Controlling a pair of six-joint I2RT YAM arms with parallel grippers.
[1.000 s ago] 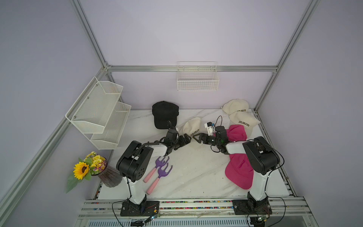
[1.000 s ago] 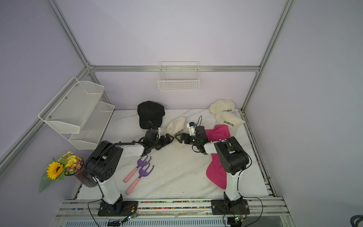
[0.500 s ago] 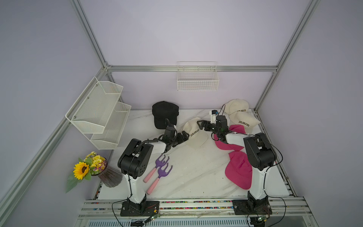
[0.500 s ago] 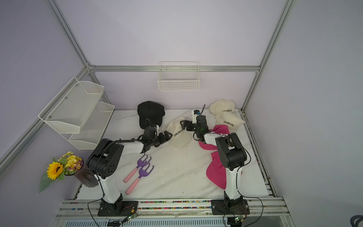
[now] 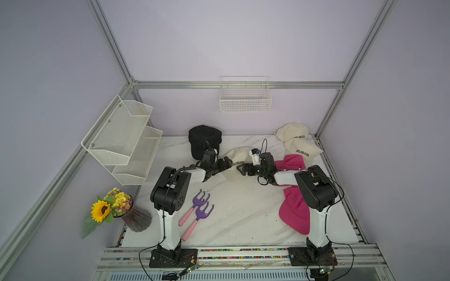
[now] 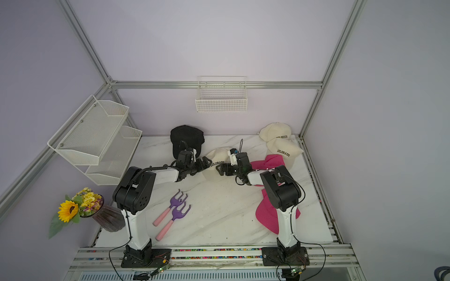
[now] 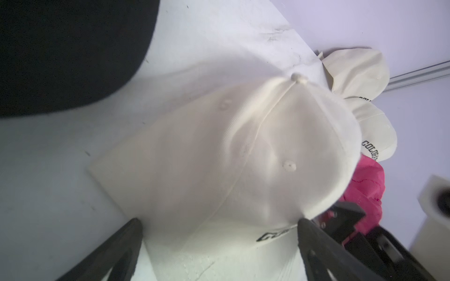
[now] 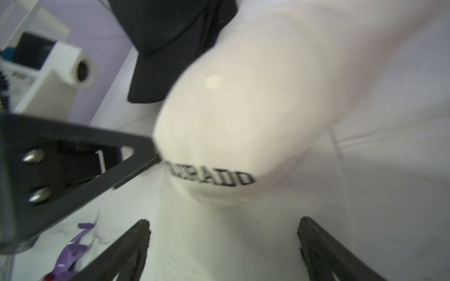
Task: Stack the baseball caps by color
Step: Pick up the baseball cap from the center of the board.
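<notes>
Loose cream cap [image 5: 237,157]: it lies in the middle of the frame, between the two pincers.
Left gripper [image 5: 226,162]: wide open and holding nothing. Its tips sit at the cap's left edge.
Right gripper [image 5: 240,169]: wide open and holding nothing, just beside the same cap.
What could go wrong: both pincers point at one cap, so they may bump. The cloth is soft, so it may fold or slip out.
Cream caps: three. The corner cream caps [image 5: 295,140] overlap at the upper right.
Pink caps: two, the upper pink cap [image 5: 291,161] and the lower pink cap [image 5: 293,214], both at the right.
Black caps: one black heap [image 5: 204,137] at the upper middle. How many are in it cannot be told.
Purple rakes [image 5: 196,209]: two.
</notes>
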